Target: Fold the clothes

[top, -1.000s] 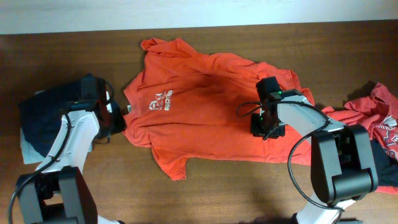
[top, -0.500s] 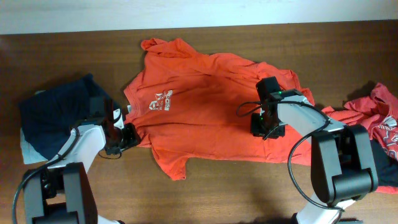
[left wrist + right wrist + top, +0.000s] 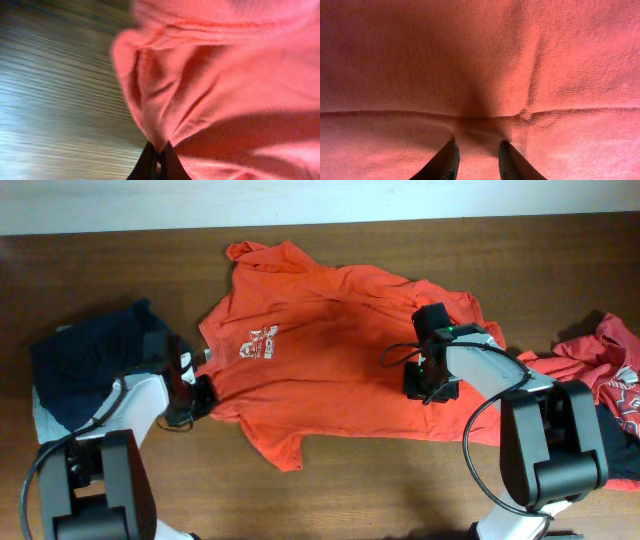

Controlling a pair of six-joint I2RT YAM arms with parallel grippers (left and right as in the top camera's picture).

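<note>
An orange-red T-shirt (image 3: 320, 370) with white lettering lies spread over the middle of the table, one of the clothes. My left gripper (image 3: 200, 395) sits at its left edge by the sleeve. In the left wrist view this gripper (image 3: 157, 151) is shut, with a pinch of the shirt's fabric (image 3: 225, 75) rising from its tips. My right gripper (image 3: 430, 385) rests on the shirt's right part. The right wrist view shows its fingers (image 3: 451, 157) a little apart, holding nothing, over the flat shirt (image 3: 470, 60) at a seam.
A dark navy piece (image 3: 85, 365) lies at the far left on a pale piece (image 3: 42, 420). A crumpled orange-red shirt (image 3: 610, 365) and a dark piece (image 3: 622, 445) lie at the right edge. Bare wooden table (image 3: 400, 490) shows along the front.
My left gripper has moved from the navy pile down and right to the shirt's left edge and has shut on the fabric. The right arm has not moved.
</note>
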